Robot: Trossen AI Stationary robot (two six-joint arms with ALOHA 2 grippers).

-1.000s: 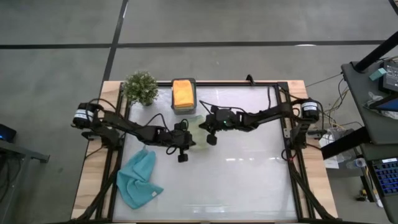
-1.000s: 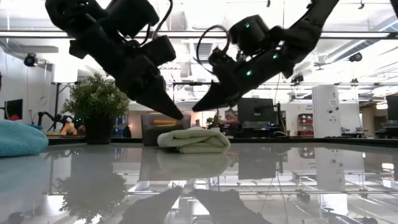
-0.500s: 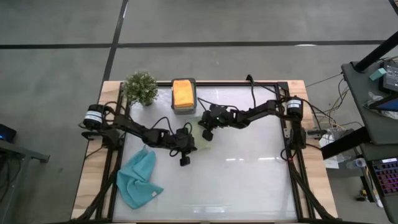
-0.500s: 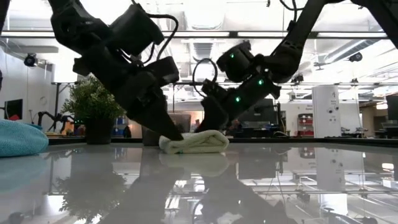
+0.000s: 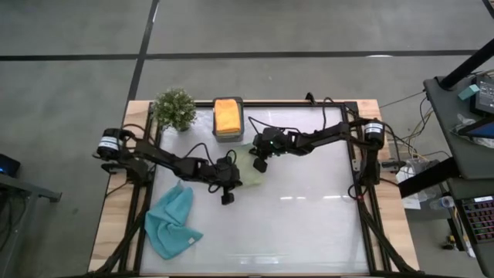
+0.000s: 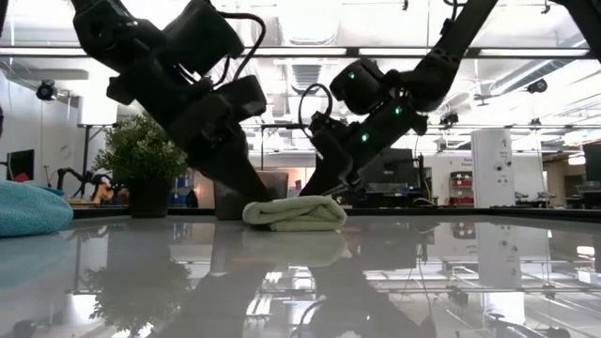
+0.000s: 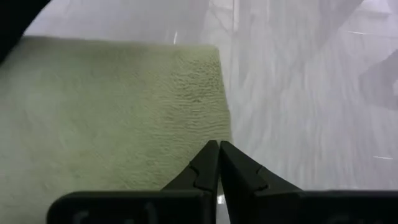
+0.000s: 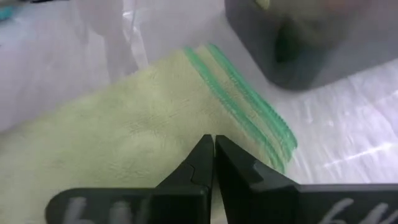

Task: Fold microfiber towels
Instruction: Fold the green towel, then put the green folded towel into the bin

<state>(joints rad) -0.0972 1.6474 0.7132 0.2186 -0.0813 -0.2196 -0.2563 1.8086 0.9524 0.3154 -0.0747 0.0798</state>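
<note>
green towel (image 5: 248, 164) folded, mid-table.
my left gripper (image 7: 218, 147) and right gripper (image 8: 213, 140) press its opposite ends, fingers closed, empty.

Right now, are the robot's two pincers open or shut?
Left pincer: shut, holding nothing, tips at the folded green towel.
Right pincer: shut, holding nothing, over the same towel.

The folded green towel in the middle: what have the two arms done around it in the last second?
Both shut grippers, left and right, dropped from above onto the folded sage green microfiber towel, gripping nothing. The crumpled light blue towel and the orange towel on the dark grey box stayed put.
</note>
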